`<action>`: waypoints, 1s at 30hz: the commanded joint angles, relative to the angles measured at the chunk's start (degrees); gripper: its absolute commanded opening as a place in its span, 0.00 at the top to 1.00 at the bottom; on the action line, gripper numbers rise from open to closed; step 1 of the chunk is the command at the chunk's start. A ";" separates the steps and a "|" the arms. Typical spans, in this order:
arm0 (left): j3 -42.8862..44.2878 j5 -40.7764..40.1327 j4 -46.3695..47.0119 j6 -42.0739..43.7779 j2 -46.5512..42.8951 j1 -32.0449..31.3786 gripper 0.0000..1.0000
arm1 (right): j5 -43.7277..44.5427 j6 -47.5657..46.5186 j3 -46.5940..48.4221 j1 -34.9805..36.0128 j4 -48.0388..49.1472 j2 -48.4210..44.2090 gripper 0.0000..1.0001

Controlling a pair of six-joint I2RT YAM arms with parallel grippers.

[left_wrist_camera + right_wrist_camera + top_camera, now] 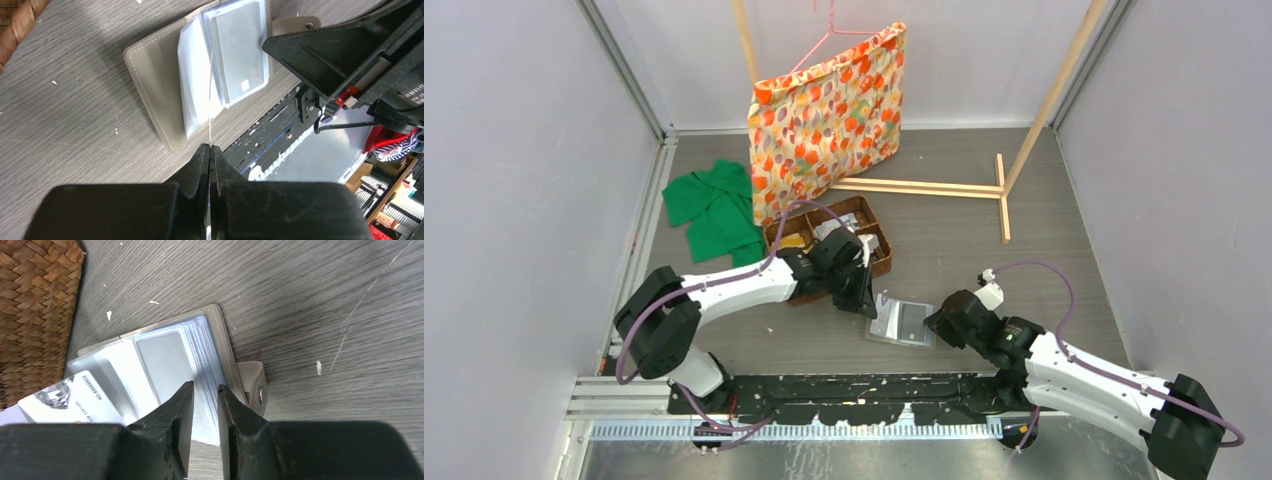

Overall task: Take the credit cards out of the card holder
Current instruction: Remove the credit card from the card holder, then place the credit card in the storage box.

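The grey card holder (906,322) lies open on the table, its clear plastic sleeves fanned out (200,75) (150,355). My left gripper (871,303) (210,146) is shut on a thin pale credit card, seen edge-on (210,127), just off the holder's left edge. The same printed card shows in the right wrist view (65,400). Another pale card sits in a sleeve (240,50). My right gripper (936,322) (205,385) rests on the holder's right side, its jaws a narrow gap apart over the sleeves, beside the snap tab (255,390).
A brown wicker divided basket (879,245) (35,305) stands just behind the holder, under my left arm. A green cloth (714,205) lies at the back left. A floral bag (829,120) hangs from a wooden rack (924,187).
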 commanded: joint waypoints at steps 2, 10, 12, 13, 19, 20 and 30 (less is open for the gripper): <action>3.58 1.02 -2.88 1.30 -4.82 0.22 0.99 | 1.58 -0.60 1.74 0.10 -2.50 0.31 0.71; 9.10 -1.26 -10.27 3.89 -9.58 0.26 0.99 | 2.80 -1.99 4.66 0.07 -5.50 0.64 0.71; 10.80 -2.02 -12.09 5.03 -9.91 0.35 0.99 | 3.00 -2.25 5.21 0.03 -6.04 0.31 0.71; 11.54 -2.42 -13.08 5.56 -9.93 0.50 0.99 | 3.10 -2.46 5.52 0.07 -6.40 0.14 0.71; 14.77 0.26 -15.17 8.55 -10.11 3.60 1.00 | 4.54 -3.39 8.32 0.08 -10.59 -1.50 0.71; 15.56 0.59 -15.69 9.39 -10.04 4.33 0.99 | 4.98 -3.53 8.82 0.07 -11.24 -1.98 0.71; 26.92 7.40 -26.99 22.75 -5.98 9.53 1.00 | 11.69 -6.96 16.26 0.05 -17.11 -1.63 0.69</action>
